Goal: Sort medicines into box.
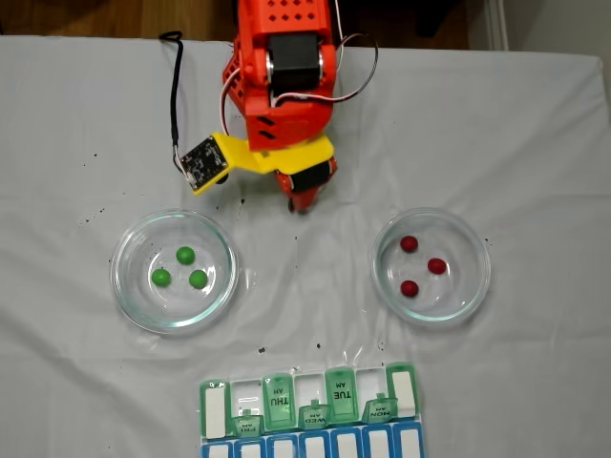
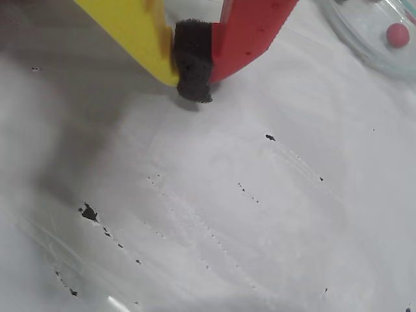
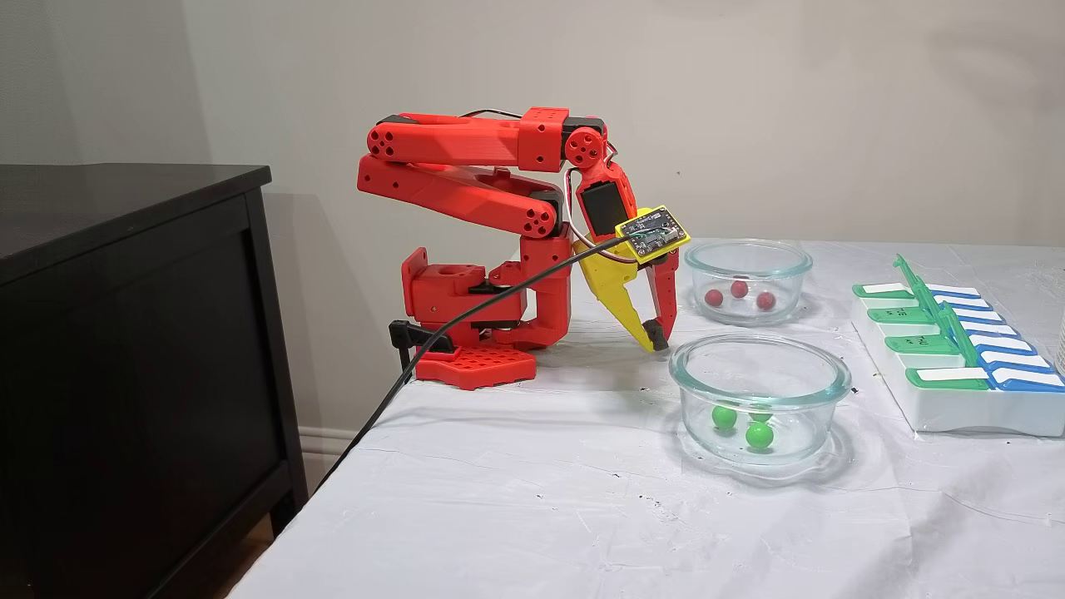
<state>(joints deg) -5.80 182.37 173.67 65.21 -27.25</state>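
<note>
Medicines [image 1: 184, 255] well apart from gripper [image 1: 298, 202]

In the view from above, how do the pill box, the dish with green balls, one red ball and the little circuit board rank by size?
Largest to smallest:
1. pill box, partly cropped
2. dish with green balls
3. circuit board, raised nearer the camera, so possibly flattered
4. red ball

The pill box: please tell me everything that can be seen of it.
The pill box is a translucent plastic organizer with a green row and a blue row alongside, on a white base. It lies flat on the white cloth, at the bottom edge of a fixed view, below and between the two glass dishes. Green lids carry day marks such as THU, TUE, WED, MON. Several green lids stand open, showing white compartments that look empty. Nothing touches it except the cloth.
</note>
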